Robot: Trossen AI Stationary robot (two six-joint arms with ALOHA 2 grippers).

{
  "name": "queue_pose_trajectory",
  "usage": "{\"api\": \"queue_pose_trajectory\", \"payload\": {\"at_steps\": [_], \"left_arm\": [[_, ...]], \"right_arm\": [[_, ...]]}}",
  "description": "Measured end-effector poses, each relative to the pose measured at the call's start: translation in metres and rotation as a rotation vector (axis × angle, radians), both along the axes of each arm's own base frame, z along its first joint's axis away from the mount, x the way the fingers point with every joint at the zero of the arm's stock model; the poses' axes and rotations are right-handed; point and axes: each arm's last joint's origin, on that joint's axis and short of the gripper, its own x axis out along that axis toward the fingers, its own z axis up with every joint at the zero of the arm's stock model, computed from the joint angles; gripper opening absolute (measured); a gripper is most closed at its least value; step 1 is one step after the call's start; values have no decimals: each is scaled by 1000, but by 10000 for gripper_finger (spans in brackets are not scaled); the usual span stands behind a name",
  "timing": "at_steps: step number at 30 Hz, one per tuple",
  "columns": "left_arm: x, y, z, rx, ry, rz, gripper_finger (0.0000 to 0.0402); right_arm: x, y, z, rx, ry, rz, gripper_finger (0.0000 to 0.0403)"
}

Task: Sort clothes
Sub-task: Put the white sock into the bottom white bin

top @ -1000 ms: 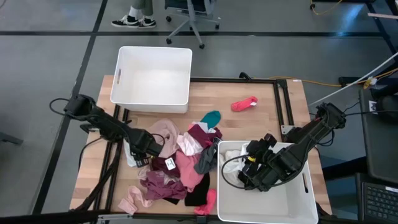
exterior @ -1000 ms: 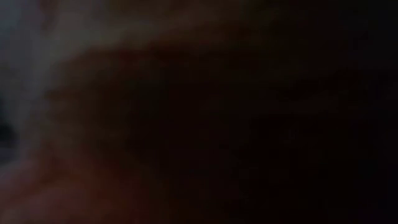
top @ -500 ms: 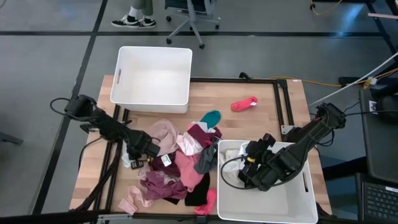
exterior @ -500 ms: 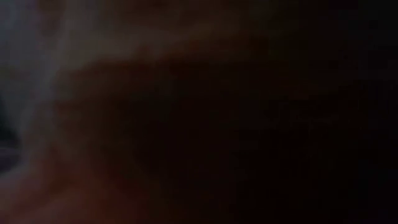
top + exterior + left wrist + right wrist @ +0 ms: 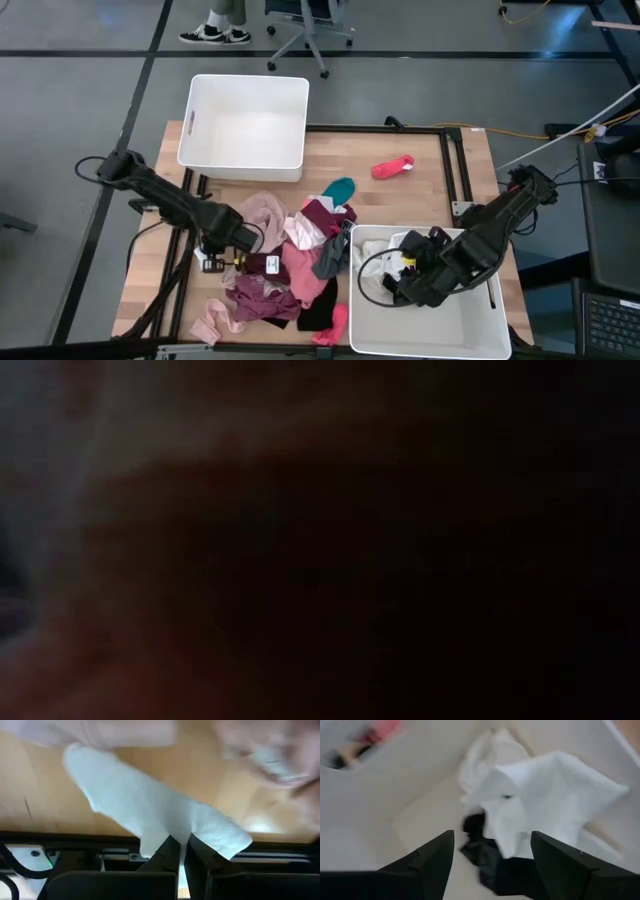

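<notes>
Currently:
Left gripper point(image 5: 181, 842): clenched on white sock point(image 5: 150, 810), lower left.
Right gripper point(image 5: 492, 852): released over near bin point(image 5: 365, 335).
Risk: thin pinch; sock may slip when lifted.

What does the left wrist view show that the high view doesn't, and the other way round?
Only the left wrist view shows the left gripper shut on a white sock. Only the high view shows the clothes pile, both white bins, and the right gripper inside the near bin. Both show the wooden table.
</notes>
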Motion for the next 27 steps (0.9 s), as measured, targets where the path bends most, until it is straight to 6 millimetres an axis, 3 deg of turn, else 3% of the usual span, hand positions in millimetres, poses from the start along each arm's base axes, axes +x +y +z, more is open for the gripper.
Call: {"api": "queue_pose_trajectory", "payload": {"at_steps": [6, 14, 20, 27], "left_arm": [[-19, 7, 45, -60, -159, 50, 2], [-45, 22, 91, -96, -479, 47, 2], [-47, 28, 114, -126, -808, -98, 4], [-35, 29, 130, -68, -1094, -286, 4]], "right_arm": [[1, -3, 36, -57, -169, 69, 264], [12, -13, 47, -394, -337, 153, 264], [38, -34, 47, -509, -346, 163, 264], [86, -46, 47, -625, -416, 364, 264]]}}
